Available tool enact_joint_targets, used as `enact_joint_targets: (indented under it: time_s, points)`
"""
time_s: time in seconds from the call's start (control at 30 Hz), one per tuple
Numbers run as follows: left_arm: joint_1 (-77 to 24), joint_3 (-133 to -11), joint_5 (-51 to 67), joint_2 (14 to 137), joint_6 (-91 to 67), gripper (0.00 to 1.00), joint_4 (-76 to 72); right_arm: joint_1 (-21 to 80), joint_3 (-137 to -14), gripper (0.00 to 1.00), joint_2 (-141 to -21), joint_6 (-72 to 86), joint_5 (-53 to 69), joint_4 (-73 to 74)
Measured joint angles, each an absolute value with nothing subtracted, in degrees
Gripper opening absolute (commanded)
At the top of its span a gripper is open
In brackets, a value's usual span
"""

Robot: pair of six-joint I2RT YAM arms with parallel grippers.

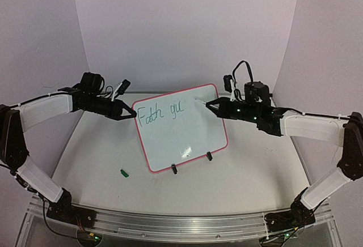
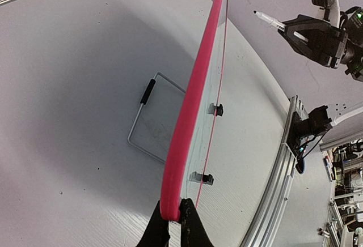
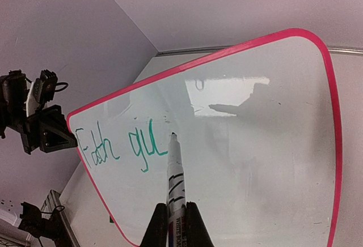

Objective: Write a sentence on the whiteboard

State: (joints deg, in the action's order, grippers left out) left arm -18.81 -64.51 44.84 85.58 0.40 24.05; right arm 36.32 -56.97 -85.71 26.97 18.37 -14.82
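Whiteboard (image 1: 181, 128) status: the board stands on the tabletop (image 1: 249, 173) midway between the two arms, resting on its two black clip feet (image 1: 209, 156) and tilted back so that the writing face looks up toward the top camera. The left gripper (image 2: 173, 216) is pressed together on the pink rim at the board's left edge and steadies it. The right gripper (image 3: 174, 213) is pinching a whiteboard marker (image 3: 174, 173), barrel clamped between the fingers and tip pointed at the board face. The sentence (image 1: 161, 111) is only partly written: green cursive along the upper left of the board reads roughly "Faith gu", that is, one complete word and the first two letters of a second. The marker tip sits just to the right of the last stroke, at the end of the "u"; the pictures do not settle whether it touches the surface. To the right of the tip the top line is blank, and the whole lower half of the board carries no writing. A small green piece, probably the marker cap (image 1: 124, 173), lies on the tabletop to the left of the board's lower left corner. Judged from this, the task is at an early-to-middle stage: the second word is to be finished and any further words are not yet begun.
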Motion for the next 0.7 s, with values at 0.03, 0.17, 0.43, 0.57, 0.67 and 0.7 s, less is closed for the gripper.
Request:
enact_joint_targets:
  time_s: [0.03,0.17,0.43,0.57,0.67,0.7]
  points:
    - [-18.8,-64.5,44.8,85.6,0.4,0.00,24.1,36.1,-57.0,0.00,-85.7,26.9,18.7,-14.8]
    - [-18.8,-64.5,44.8,85.6,0.4,0.00,24.1,36.0,-57.1,0.00,-86.5,26.6,20.3,-14.9]
    - [-18.8,-64.5,44.8,85.6,0.4,0.00,24.1,36.0,-59.8,0.00,-91.2,26.0,22.7,-14.4]
    - [-18.9,-64.5,44.8,85.6,0.5,0.00,24.1,36.0,-61.7,0.00,-92.6,25.7,23.7,-14.2]
    - [-18.9,-64.5,44.8,85.6,0.5,0.00,24.1,36.0,-63.0,0.00,-93.7,25.6,24.3,-14.2]
    - [-18.9,-64.6,44.8,85.6,0.5,0.00,24.1,36.0,-63.4,0.00,-94.0,25.6,24.5,-14.1]
